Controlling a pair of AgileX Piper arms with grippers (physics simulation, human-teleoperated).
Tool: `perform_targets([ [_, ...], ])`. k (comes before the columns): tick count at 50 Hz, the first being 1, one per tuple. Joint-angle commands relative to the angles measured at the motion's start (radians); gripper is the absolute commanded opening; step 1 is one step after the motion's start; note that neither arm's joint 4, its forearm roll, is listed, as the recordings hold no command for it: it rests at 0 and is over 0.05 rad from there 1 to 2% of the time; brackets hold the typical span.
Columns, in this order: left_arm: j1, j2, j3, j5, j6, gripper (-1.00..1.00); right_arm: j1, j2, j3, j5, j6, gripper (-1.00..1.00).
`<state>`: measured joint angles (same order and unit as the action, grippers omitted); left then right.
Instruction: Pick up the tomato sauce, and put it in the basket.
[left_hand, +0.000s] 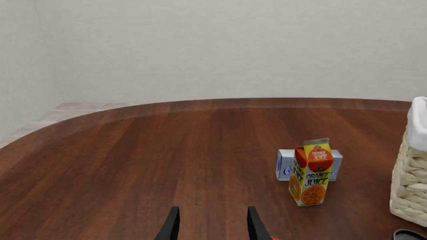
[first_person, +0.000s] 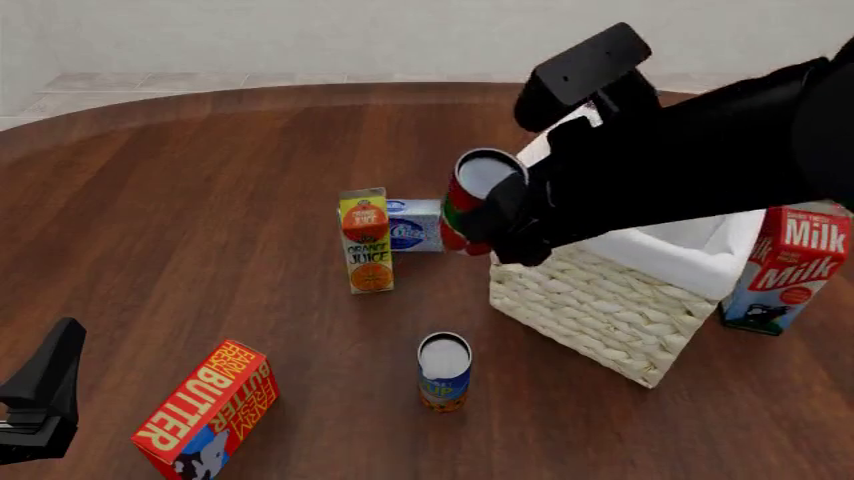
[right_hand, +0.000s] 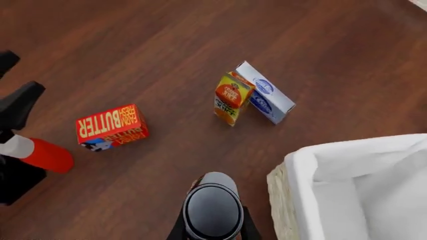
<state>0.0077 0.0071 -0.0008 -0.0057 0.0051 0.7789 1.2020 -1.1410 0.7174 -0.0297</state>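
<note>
The tomato sauce (first_person: 470, 195), a small red-labelled can with a pale top, hangs above the table just off the basket's left corner. My right gripper (first_person: 481, 222) is shut on it. In the right wrist view the can's top (right_hand: 212, 209) sits between the fingers, beside the basket's white lining (right_hand: 347, 185). The basket (first_person: 601, 300) is pale woven wicker and stands right of centre. My left gripper (left_hand: 212, 227) is open and holds nothing, low at the near left of the table (first_person: 40, 400).
An orange juice carton (first_person: 366, 240) and a blue-white box (first_person: 414, 225) stand left of the basket. A blue-and-orange can (first_person: 443, 372) is in front, a butter box (first_person: 207, 410) near left, a milk carton (first_person: 787, 265) far right. A red cylinder with a white end (right_hand: 40, 152) lies by the left arm.
</note>
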Motion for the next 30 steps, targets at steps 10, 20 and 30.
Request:
perform_targets([
  [10, 0.000, 0.000, 0.000, 0.000, 0.000, 1.00, -0.065, -0.106, -0.058, 0.129, -0.012, -1.00],
  [20, 0.000, 0.000, 0.000, 0.000, 0.000, 1.00, -0.099, -0.149, -0.064, 0.157, -0.020, -1.00],
  [30, 0.000, 0.000, 0.000, 0.000, 0.000, 1.00, -0.143, -0.176, -0.077, 0.187, -0.035, -1.00],
])
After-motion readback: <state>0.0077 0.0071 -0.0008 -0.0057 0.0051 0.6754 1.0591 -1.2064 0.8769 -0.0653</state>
